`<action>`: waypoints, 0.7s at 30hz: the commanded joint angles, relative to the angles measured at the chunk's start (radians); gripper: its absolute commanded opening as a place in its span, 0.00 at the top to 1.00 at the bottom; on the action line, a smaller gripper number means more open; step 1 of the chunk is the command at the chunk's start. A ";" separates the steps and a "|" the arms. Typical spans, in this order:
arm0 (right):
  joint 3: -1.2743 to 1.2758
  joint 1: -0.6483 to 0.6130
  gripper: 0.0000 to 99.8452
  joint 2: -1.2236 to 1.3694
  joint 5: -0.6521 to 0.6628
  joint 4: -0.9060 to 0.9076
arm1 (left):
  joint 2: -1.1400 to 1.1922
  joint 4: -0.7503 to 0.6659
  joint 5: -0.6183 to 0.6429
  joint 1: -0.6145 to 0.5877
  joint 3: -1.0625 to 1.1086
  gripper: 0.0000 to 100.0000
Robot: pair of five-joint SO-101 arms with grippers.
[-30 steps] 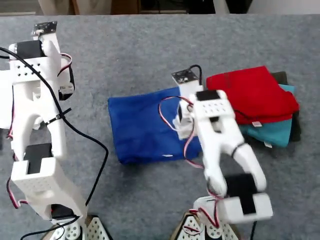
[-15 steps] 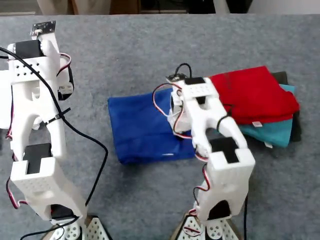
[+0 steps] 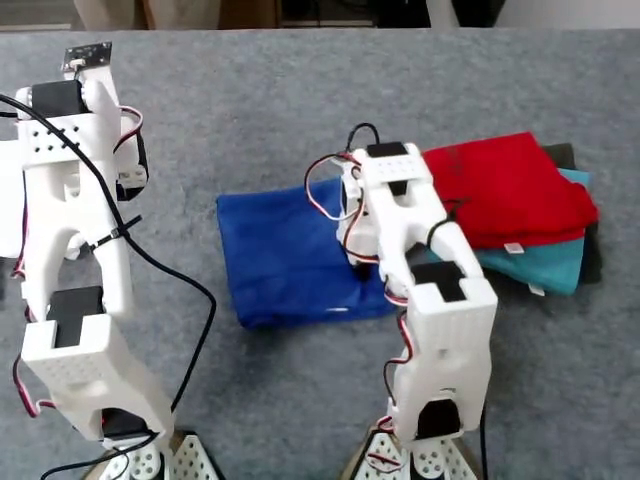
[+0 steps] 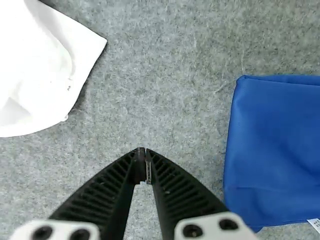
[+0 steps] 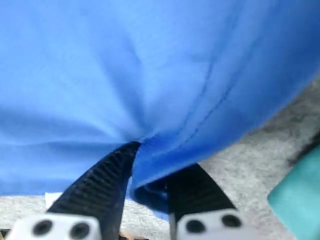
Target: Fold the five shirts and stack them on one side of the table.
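A folded blue shirt (image 3: 285, 255) lies mid-table. My right gripper (image 5: 150, 165) is down at its edge nearest the stack, shut on a fold of the blue shirt (image 5: 150, 65). In the high view that arm's wrist (image 3: 395, 200) covers this edge. Beside it a red shirt (image 3: 505, 185) tops a stack over a teal shirt (image 3: 540, 262) and a black one (image 3: 592, 250). My left gripper (image 4: 141, 160) hangs shut and empty over bare felt, between a white shirt (image 4: 35, 70) and the blue shirt (image 4: 275, 150).
Grey felt table (image 3: 260, 110) stretches open along the far side and in front of the blue shirt. The left arm (image 3: 70, 200) stands along the left edge with its black cable (image 3: 190, 300) looping toward the middle. Teal cloth (image 5: 300, 200) sits close to the right gripper.
The right arm has folded in and lowered its wrist onto the blue shirt's stack-side edge, covering it. The left arm has kept still.
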 commanded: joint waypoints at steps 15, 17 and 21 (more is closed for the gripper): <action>-0.364 0.051 1.00 -0.231 0.095 0.152 | -0.058 0.009 -0.008 -0.020 -0.014 0.98; -0.433 0.079 1.00 -0.240 0.135 0.196 | -0.058 0.009 -0.006 -0.031 -0.029 0.98; -0.604 0.171 1.00 -0.234 0.213 0.265 | -0.058 0.009 -0.008 -0.046 -0.091 0.98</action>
